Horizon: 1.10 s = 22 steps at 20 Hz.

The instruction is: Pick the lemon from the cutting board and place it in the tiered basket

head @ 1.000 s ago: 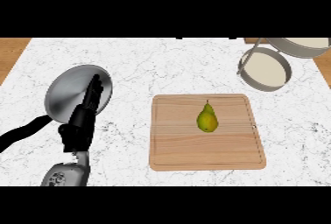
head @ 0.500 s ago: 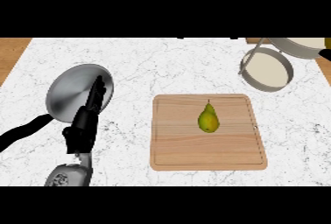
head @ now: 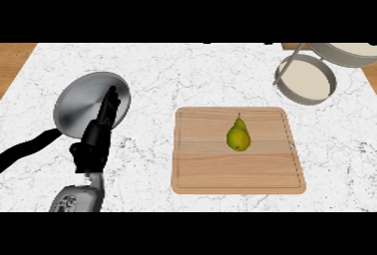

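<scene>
Head view showed the left hand [head: 99, 134] nearest, by the white marbled bench's [head: 191, 69] left edge, its black fingers straight and holding nothing, the tips over a round silver pan [head: 77, 107]. Toward the bench's middle, a pear-shaped yellow-green fruit [head: 238, 135] lay on the rectangular wooden cutting board [head: 236, 172]. Farthest, at the back right corner, stood the grey wire tiered basket [head: 303, 82].

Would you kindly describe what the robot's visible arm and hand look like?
Only the left arm shows: a grey, rounded forearm with small dark markings on its shell, ending in a slim black left hand of long, thin fingers. The right arm is out of view.
</scene>
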{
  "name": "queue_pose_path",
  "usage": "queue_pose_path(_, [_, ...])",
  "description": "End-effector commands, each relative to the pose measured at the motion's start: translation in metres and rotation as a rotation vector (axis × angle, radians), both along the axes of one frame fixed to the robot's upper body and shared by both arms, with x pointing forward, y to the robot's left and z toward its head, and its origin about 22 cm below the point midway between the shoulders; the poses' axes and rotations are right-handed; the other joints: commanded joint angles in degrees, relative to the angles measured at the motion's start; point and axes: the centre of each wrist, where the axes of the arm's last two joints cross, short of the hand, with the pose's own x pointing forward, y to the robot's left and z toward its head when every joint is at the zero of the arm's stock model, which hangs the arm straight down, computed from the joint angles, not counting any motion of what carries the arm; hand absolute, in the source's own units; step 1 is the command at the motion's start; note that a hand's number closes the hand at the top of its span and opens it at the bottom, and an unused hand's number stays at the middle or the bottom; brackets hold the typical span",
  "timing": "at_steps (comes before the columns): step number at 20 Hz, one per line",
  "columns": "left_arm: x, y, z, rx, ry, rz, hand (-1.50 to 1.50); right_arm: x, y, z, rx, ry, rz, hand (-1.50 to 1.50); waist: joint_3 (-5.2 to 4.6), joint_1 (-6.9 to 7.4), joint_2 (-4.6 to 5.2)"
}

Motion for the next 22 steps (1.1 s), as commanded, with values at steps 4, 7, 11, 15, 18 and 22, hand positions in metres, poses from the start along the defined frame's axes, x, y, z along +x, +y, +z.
queue_pose_path(4, [-0.002,-0.013,0.003,0.006,-0.016,-0.002,0.00,0.028,-0.027,-0.045,-0.057,0.021,-0.031,1.50,0.03,0.17,0.11])
queue_pose_path(7, [-0.001,-0.003,0.006,-0.001,-0.020,-0.022,0.00,0.038,-0.030,-0.051,0.270,0.083,-0.122,-1.50,0.06,0.86,0.29])
queue_pose_path(11, [0.012,-0.012,0.013,0.019,-0.001,-0.011,0.00,0.050,-0.034,-0.063,0.316,0.113,-0.089,-1.50,0.07,0.77,0.42])
queue_pose_path(15, [-0.002,-0.012,-0.004,0.002,-0.009,-0.012,0.00,0.046,-0.056,-0.046,0.438,0.092,-0.037,-1.50,0.05,0.42,0.24])
queue_pose_path(18, [0.000,-0.014,0.005,0.014,-0.016,-0.004,0.00,0.045,-0.056,-0.048,0.614,-0.031,-0.100,-1.50,0.08,0.09,0.01])
queue_pose_path(22, [0.010,-0.008,0.002,0.003,-0.005,0.004,0.00,0.020,-0.109,-0.025,0.669,-0.099,-0.228,-1.50,0.05,-0.39,0.22])
